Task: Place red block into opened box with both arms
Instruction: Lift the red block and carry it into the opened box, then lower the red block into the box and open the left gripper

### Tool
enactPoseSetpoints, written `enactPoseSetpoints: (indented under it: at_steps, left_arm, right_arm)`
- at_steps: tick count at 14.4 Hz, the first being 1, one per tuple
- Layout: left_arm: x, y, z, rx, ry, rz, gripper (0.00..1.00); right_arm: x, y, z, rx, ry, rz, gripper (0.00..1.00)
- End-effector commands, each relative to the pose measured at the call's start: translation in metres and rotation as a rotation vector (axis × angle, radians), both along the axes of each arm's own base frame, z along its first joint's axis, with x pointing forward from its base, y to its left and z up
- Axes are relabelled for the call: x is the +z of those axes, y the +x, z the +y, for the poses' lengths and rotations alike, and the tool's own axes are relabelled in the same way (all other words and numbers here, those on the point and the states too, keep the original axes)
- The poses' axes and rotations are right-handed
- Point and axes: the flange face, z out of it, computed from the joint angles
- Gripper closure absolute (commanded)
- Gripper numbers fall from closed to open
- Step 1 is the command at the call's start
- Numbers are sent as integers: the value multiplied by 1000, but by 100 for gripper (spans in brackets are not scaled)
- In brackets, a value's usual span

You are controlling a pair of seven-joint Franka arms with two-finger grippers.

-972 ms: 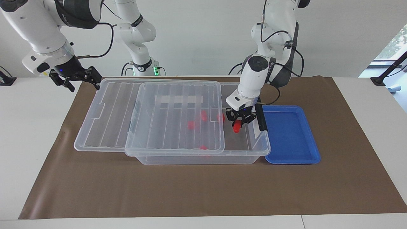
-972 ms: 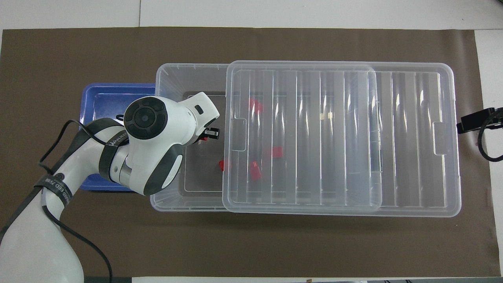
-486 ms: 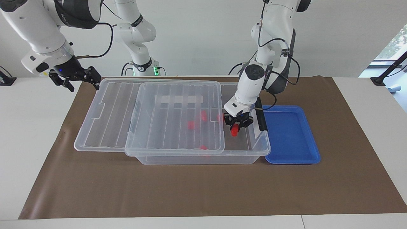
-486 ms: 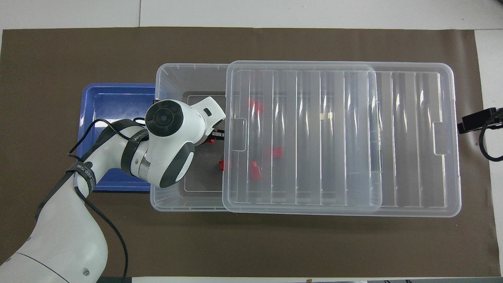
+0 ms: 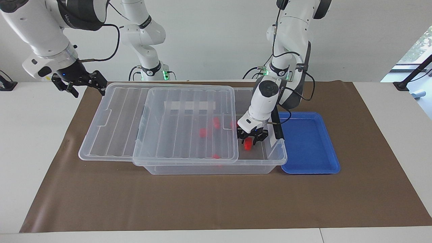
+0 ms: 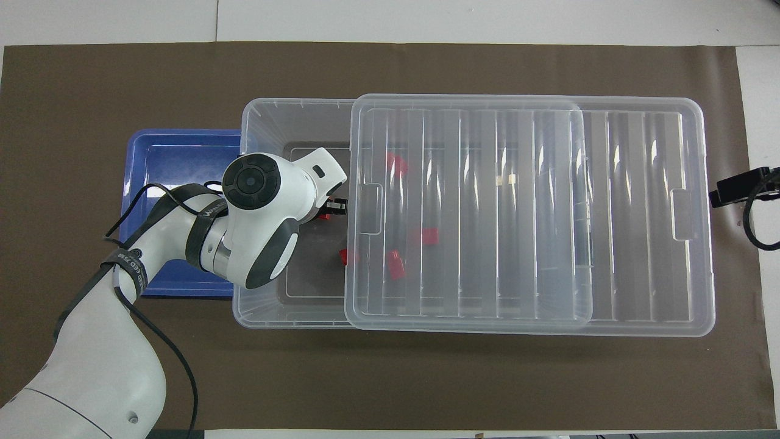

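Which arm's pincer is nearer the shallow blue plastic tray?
Left. The left pincer hangs inside the clear plastic box, beside the shallow blue plastic tray. The right pincer waits at the lid's end toward the right arm.

White lettering runs along a black band on the left arm (image 6: 207, 213) — too small to read in full, seemingly opening "WAN". Similar print marks a second band (image 6: 135, 272) lower on that arm — illegible. The box's white label strip (image 5: 192, 105) appears blank.
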Motion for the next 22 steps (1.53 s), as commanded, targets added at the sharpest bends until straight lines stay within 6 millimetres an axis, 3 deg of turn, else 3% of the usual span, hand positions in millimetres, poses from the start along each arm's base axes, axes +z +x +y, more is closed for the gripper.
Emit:
enactPoseSetpoints:
  at_steps: [1, 6, 15, 18, 20, 22]
  left_arm:
    - [12, 2, 6, 12, 15, -18, 0]
    - [57, -6, 14, 11, 39, -6, 0]
    - [170, -43, 34, 14, 71, -18, 0]
    - [207, -50, 73, 73, 88, -12, 0]
    - [211, -38, 112, 140, 97, 4, 0]
    - [213, -27, 136, 114, 95, -6, 0]
  right_arm:
    - [0, -3, -2, -17, 9, -2, 0]
    - [0, -3, -3, -17, 6, -2, 0]
    - [-1, -3, -4, -15, 0, -2, 0]
    - [-3, -5, -7, -12, 1, 1, 0]
    - [-5, -6, -16, 11, 3, -16, 1]
    - [-6, -5, -25, 71, 4, -40, 32]
